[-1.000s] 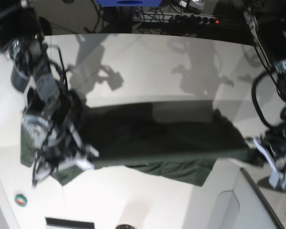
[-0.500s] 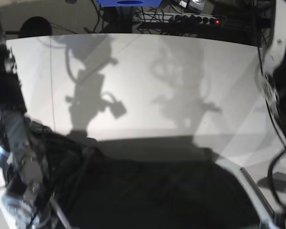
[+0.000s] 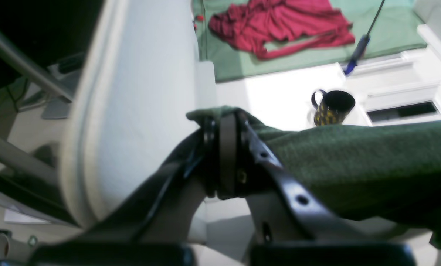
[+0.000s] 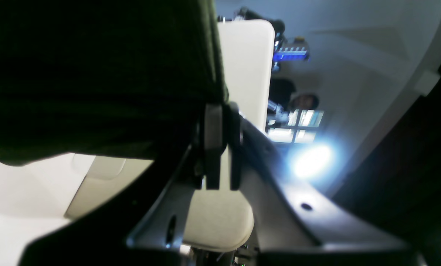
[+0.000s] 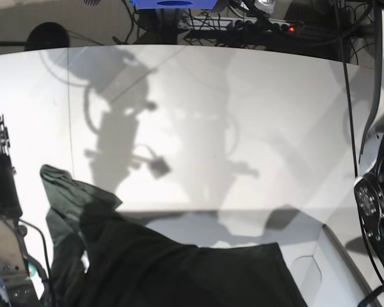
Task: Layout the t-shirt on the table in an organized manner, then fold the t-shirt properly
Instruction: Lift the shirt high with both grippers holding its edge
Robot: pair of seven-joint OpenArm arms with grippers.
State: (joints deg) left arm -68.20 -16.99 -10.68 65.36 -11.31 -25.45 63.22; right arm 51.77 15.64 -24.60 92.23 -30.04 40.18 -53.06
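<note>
Right gripper (image 4: pixel 218 147): jaws clamped on the shirt (image 5: pixel 179 275) edge. In the base view the shirt hangs lifted over the near part of the table (image 5: pixel 243 128), one sleeve draping at left. Left gripper (image 3: pixel 226 155): jaws clamped on a shirt edge, cloth stretching rightward.

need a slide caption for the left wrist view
Left gripper shut on a fold of the green t-shirt, lifted, with a dark mug and red cloth behind.

Dark green t-shirt (image 5: pixel 179 272) lifted, sleeve trailing on white table (image 5: pixel 243 115)
</note>
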